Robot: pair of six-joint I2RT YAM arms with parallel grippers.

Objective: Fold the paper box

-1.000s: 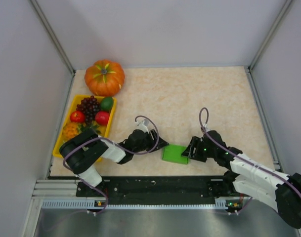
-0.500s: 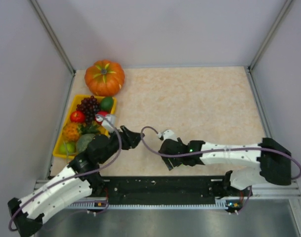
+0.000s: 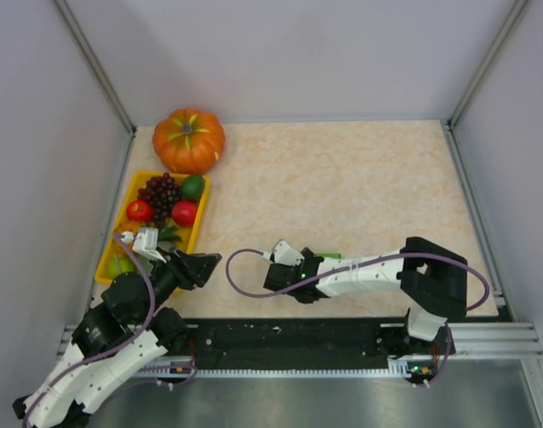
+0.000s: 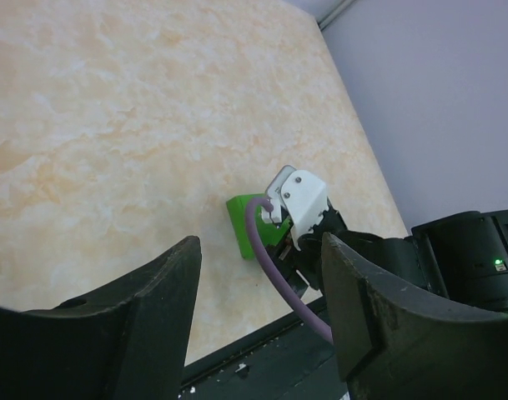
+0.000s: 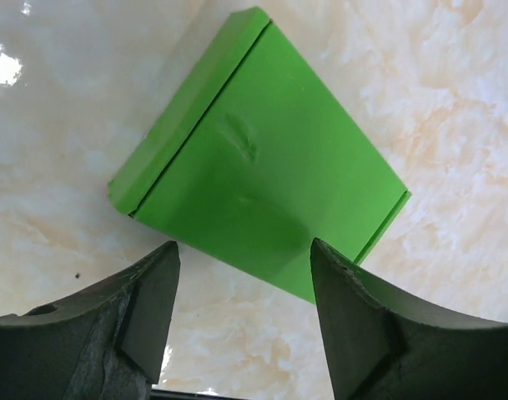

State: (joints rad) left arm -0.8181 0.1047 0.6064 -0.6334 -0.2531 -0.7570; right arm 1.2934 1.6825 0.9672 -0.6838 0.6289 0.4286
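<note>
Right wrist view: the paper box [image 5: 254, 167] is seen lying flat on the surface [image 5: 454, 100], apparently closed, directly beneath the right end effector [image 5: 239, 254], which is spread wide and empty. The left end effector [image 4: 258, 250], also released, is held well apart. Any unseated flap is best pressed down squarely, so that the box is not slid.

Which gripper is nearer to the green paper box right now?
Right. The right gripper hangs directly over the paper box, jaws open. The left gripper, also open, is off to the box's left by the yellow tray, well apart from it.
</note>
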